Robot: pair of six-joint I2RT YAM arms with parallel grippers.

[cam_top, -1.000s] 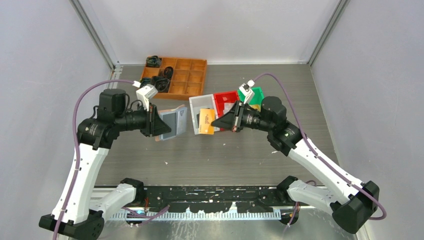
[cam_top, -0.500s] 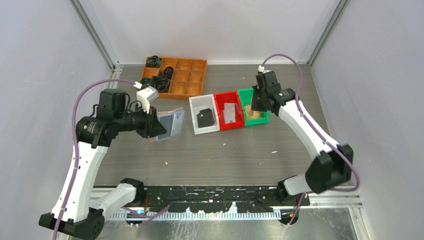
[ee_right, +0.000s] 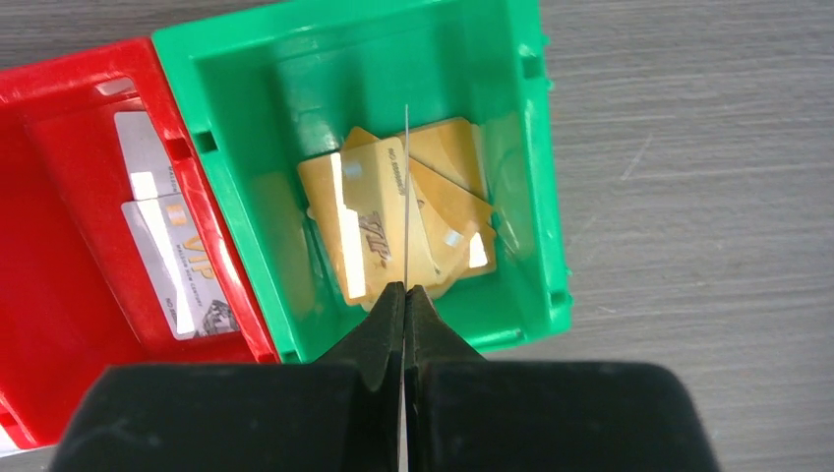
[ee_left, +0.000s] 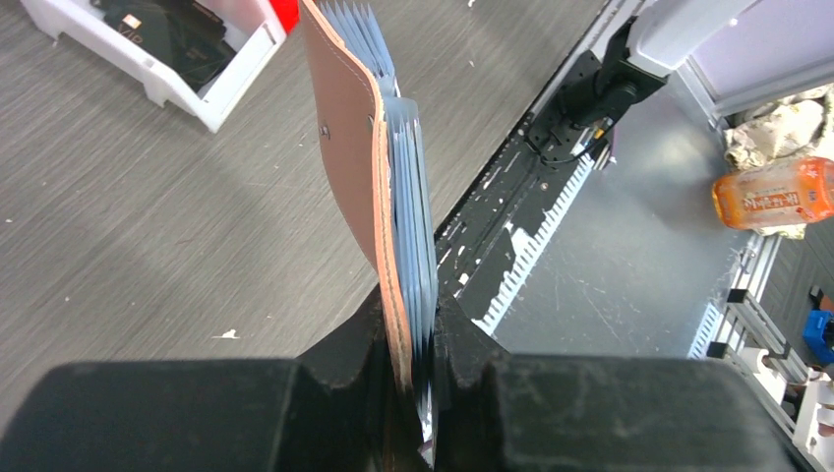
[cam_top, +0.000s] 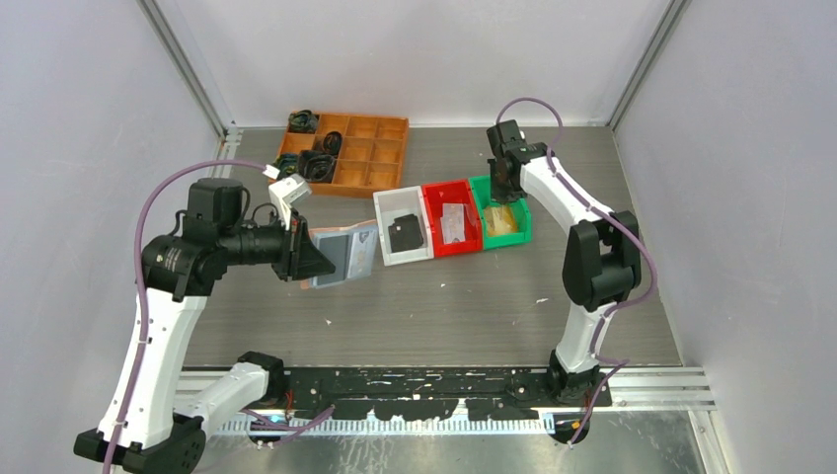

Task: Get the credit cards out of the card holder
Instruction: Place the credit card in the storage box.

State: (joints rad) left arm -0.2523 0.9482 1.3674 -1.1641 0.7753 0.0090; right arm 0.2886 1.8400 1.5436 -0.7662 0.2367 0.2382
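**Right claw (ee_right: 404, 295) pinches a card over green bin; left claw (ee_left: 408, 334) grips card holder**

The right claw is clenched on a single credit card (ee_right: 406, 197), which its wrist camera sees edge-on as a thin pale line. The claw hangs directly above the green bin (ee_right: 344, 29), near the far edge of the counter (cam_top: 444, 296) and right of its middle. Several orange-gold cards (ee_right: 364, 236) lie overlapping on the bin's floor. Touching its left side is the red bin (ee_right: 59, 79), which holds two white cards (ee_right: 172, 265), one marked "VIP". A white bin (cam_top: 389, 197) comes next in the row, with flat black cards inside.

The left claw is clenched on the lower edge of the salmon-pink card holder (ee_left: 354, 147). It holds the wallet off the counter, left of the middle and just beside the white bin. The clear bluish sleeves (ee_left: 413, 197) fan out from the leather cover, which has a snap stud on its face. Some cards can be seen in the sleeves.

An orange compartment tray (cam_top: 385, 128) rests toward the far left corner, with dark items in some of its cells.
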